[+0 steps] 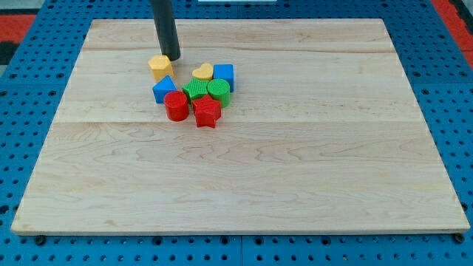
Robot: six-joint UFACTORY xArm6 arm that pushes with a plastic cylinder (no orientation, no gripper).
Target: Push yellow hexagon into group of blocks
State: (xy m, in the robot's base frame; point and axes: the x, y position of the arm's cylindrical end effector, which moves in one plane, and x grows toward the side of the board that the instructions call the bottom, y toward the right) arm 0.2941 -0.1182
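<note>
Nearest the view's bottom, bare wooden board [244,185], light planks over a blue pegboard [44,74]. Blocks sit in a tight cluster toward the view's top left. Lowest of them: red star-like block [207,113], with a red cylinder [176,106] just to its left, the two touching or nearly so. Above these, a green block [196,90] and a green cylinder [218,90], pressed together. Blue block [163,89] at the cluster's left edge. Yellow heart [202,72] and blue cube [224,75] on the top side. Yellow hexagon [160,66] lies just above the blue block, at the group's upper left fringe. My tip [171,58] stands touching or just beside the hexagon's upper right. No pincer on this arm, only the rod.
</note>
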